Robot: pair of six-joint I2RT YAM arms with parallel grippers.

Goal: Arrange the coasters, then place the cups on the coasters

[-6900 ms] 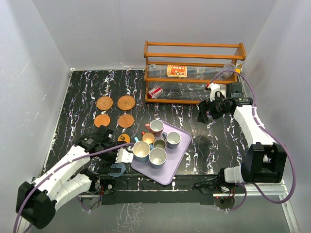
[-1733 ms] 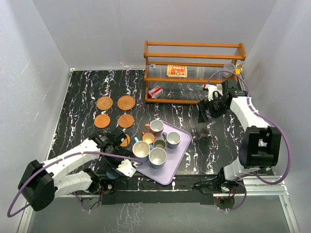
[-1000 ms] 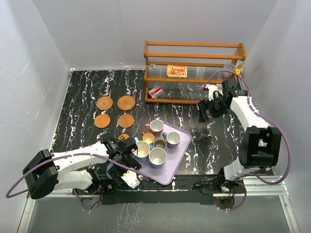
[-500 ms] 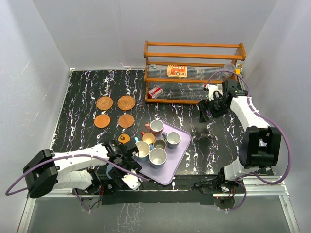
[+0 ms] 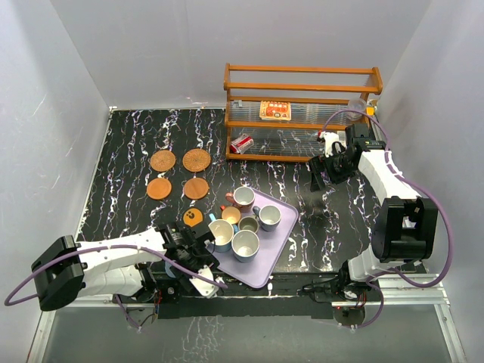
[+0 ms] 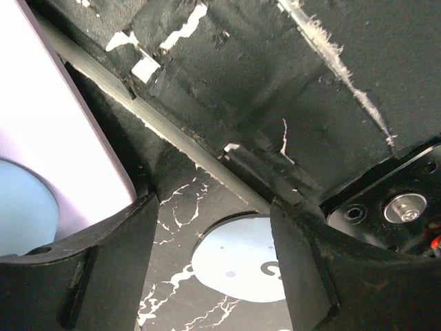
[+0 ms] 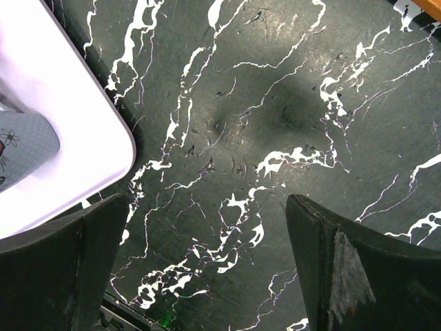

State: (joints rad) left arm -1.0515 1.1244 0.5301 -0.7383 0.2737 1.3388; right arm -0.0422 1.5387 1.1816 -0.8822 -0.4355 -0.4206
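Two woven coasters (image 5: pixel 162 160) (image 5: pixel 196 159), two plain orange ones (image 5: pixel 158 187) (image 5: pixel 196 187) and a dotted orange one (image 5: pixel 193 218) lie left of the lilac tray (image 5: pixel 266 263). The grey-blue coaster (image 6: pixel 241 265) lies flat by the table's near edge. My left gripper (image 6: pixel 213 276) (image 5: pixel 189 261) is open and straddles it, its right finger at the disc's rim and the left finger apart. Several cups, such as the pink one (image 5: pixel 243 198) and a white one (image 5: pixel 220 234), stand on the tray. My right gripper (image 7: pixel 207 276) (image 5: pixel 321 178) hangs open over bare table.
A wooden rack (image 5: pixel 302 113) at the back holds a printed packet (image 5: pixel 274 110) and a small red-and-white can (image 5: pixel 242 144). The tray's edge (image 6: pixel 55 138) runs close by my left finger. The tray's corner (image 7: pixel 69 138) shows left of the right gripper.
My left gripper has swung from beside the tray's cups down toward the near edge, over the grey-blue coaster, with its jaws slightly narrower. The dotted coaster is uncovered. The right arm is still.
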